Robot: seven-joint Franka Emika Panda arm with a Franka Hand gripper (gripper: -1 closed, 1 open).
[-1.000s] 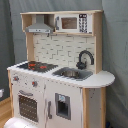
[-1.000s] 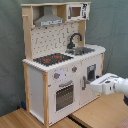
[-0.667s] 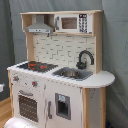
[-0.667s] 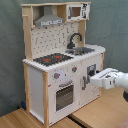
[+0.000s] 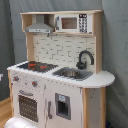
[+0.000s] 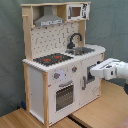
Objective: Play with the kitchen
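The kitchen [image 5: 55, 85] [image 6: 55, 65] is a tall white and light-wood toy that shows in both exterior views. It has a black hob with red rings [image 5: 36, 65] [image 6: 52, 59], a sink [image 5: 73, 73] [image 6: 82, 50], a black faucet [image 5: 85, 57] [image 6: 75, 39], a grey hood [image 5: 40, 25] [image 6: 49, 20], an oven door [image 5: 27, 106] [image 6: 64, 95] and knobs [image 6: 56, 76]. In the second exterior view my gripper [image 6: 90, 76] reaches in from the right. It is in the air, well out in front of the white cupboard door [image 6: 95, 80] under the sink. A white rounded part of my arm [image 5: 20, 123] shows at the first exterior view's bottom edge.
A toy microwave [image 5: 70, 22] [image 6: 76, 11] sits on the top shelf. Grey curtain [image 6: 10, 55] hangs behind the kitchen. The kitchen stands on wooden boards [image 6: 95, 112] with a gap between them.
In the second exterior view my arm has moved straight up. The kitchen itself has not moved.
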